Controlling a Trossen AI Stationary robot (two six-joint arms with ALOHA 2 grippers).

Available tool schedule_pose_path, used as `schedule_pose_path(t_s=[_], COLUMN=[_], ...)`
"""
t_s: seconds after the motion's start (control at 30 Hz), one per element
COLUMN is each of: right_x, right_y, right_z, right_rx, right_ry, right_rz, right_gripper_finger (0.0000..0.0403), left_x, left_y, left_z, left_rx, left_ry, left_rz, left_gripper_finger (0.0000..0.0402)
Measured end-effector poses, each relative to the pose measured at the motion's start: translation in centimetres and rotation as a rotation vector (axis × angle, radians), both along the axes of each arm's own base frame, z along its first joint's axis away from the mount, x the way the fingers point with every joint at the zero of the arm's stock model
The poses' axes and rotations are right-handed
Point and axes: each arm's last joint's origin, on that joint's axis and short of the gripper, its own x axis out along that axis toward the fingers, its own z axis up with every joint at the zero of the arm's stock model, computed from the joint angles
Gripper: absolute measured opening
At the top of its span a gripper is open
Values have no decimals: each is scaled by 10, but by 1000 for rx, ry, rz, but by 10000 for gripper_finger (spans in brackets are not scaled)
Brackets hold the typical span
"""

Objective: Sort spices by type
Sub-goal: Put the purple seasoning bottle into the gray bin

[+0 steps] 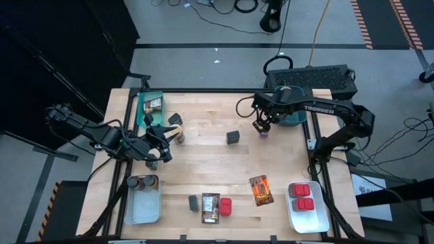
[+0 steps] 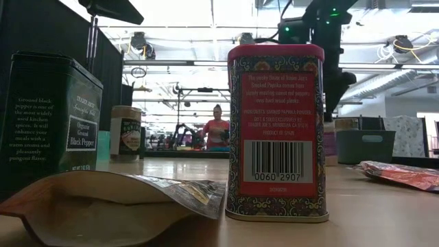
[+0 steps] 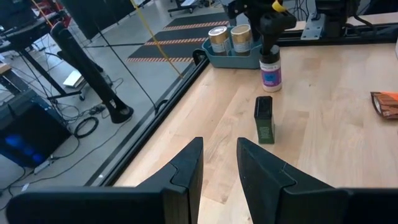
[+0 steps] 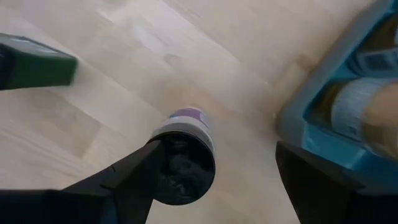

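The right gripper (image 4: 214, 180) is seen spread wide with nothing clamped, a small purple-labelled jar (image 4: 185, 155) standing upright between its fingers beside the teal bin (image 4: 323, 134); light, rigid and probably slick, it is best taken around the body below the dark cap.

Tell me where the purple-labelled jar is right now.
The purple-labelled jar stands upright on the table's far right part, beside the teal bin, directly under the right gripper, whose open fingers straddle it. A dark tin stands nearby.
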Motion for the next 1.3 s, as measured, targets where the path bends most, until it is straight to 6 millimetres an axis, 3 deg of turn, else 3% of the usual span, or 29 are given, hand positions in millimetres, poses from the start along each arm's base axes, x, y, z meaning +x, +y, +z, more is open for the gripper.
schedule_pose_path(t_s=[0.5, 0.77, 1.07, 1.3], right_x=[-3, -1, 6, 7], right_y=[-2, -6, 8, 8], right_z=[0, 14, 17, 15], right_rx=[-46, -57, -3, -11], right_ry=[42, 21, -21, -8], right_rz=[9, 14, 24, 6], right_gripper_finger=[297, 297, 297, 297], left_x=[0, 0, 0, 0], left_y=[0, 0, 0, 0], left_z=[0, 0, 0, 0], left_rx=[0, 0, 1, 1], left_ry=[0, 0, 0, 0], left_rz=[0, 0, 0, 0], left_gripper_finger=[100, 100, 100, 100])
